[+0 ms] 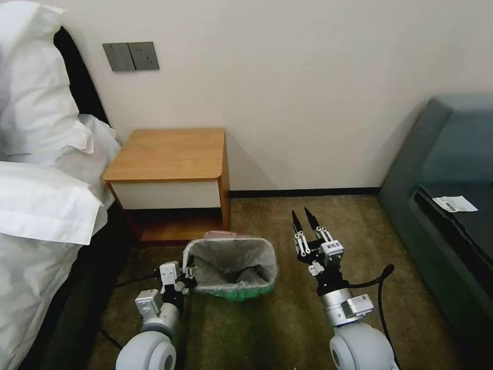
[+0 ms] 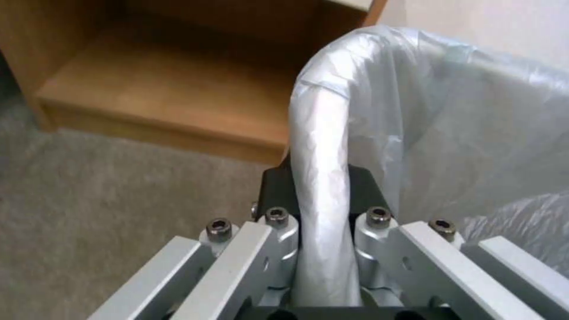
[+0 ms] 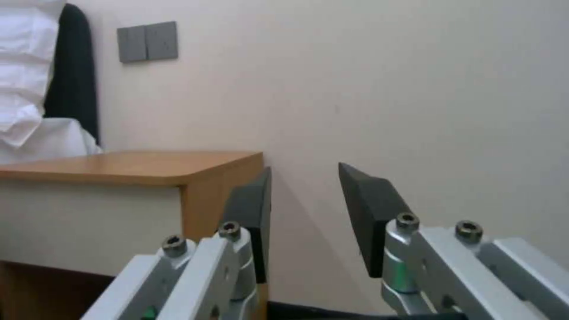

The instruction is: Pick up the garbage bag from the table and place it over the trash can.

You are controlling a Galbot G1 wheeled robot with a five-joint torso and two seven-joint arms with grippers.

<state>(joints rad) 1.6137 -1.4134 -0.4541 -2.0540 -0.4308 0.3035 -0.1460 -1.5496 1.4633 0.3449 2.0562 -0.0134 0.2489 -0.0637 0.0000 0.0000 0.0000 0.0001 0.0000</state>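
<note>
Clamped on the bag-covered rim of the trash can (image 1: 233, 267), the left gripper (image 1: 189, 272) pinches the garbage bag (image 2: 332, 146) against the can's left edge. That bag already lines the can, which is held up off the carpet just in front of the table (image 1: 167, 154). Beside the can's right side, the right gripper (image 1: 306, 220) hovers with its jaws parted and empty. By my reading, seating the bag is the step underway; next, the left claw must release cleanly without dragging the plastic off.
</note>
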